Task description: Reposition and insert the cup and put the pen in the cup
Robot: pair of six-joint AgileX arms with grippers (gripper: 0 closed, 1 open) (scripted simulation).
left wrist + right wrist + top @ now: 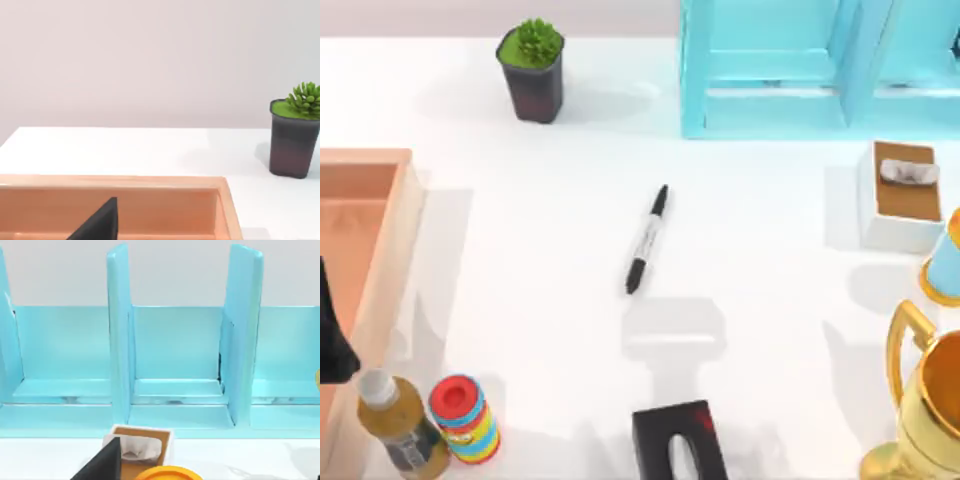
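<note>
Left arm (332,330): matte black, irregular dark shape at top view's left edge. Left wrist view: my black wedge-shaped finger (100,222), flat faces, sharp edge. Right wrist view: same black wedge finger (102,462). No markings, cables, screws visible.

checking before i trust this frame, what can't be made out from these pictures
- Left claw: a dark tip cut by the left wrist view's edge over the wooden tray; open or shut is unclear.
- Right claw: likewise cut off in the right wrist view.
- Trophy and light-blue cup: cropped by the top view's right edge.
- Pen: label too small to read.
- Black box: cut by the bottom edge.
</note>
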